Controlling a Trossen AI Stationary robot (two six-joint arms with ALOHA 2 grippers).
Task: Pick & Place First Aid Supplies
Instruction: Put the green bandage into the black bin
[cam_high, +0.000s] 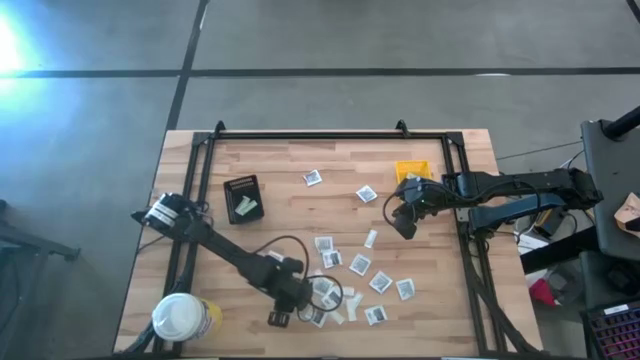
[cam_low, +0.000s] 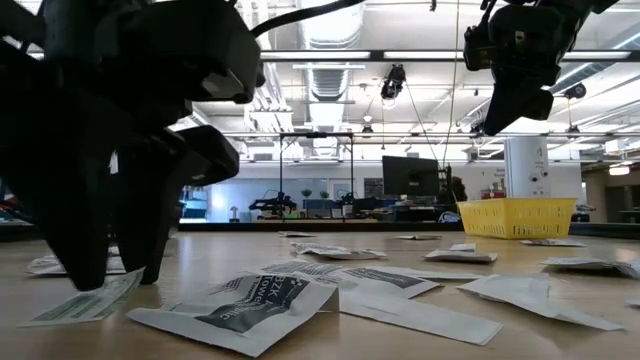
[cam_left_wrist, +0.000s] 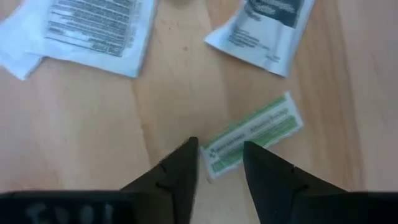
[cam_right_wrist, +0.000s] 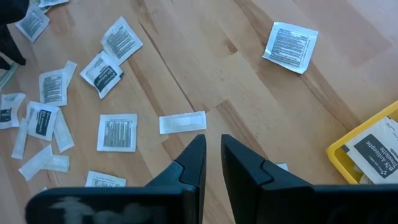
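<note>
Left pincer (cam_left_wrist: 219, 163) low on counter (cam_left_wrist: 168, 106), part open, straddling near end of green-striped strip (cam_left_wrist: 252, 135). Right pincer (cam_right_wrist: 212, 155) raised near yellow bin (cam_right_wrist: 367, 149), narrowly parted, empty.

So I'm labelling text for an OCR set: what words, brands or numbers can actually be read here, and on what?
"Antiseptic": partly legible on the packet lying in the yellow bin, right wrist view.
Green-and-white strip in front of the left gripper: printed lines, too blurred to read.
White square packets: fine print, too blurred.
Nearest packet in the low view: large dark lettering, not legible.
</note>
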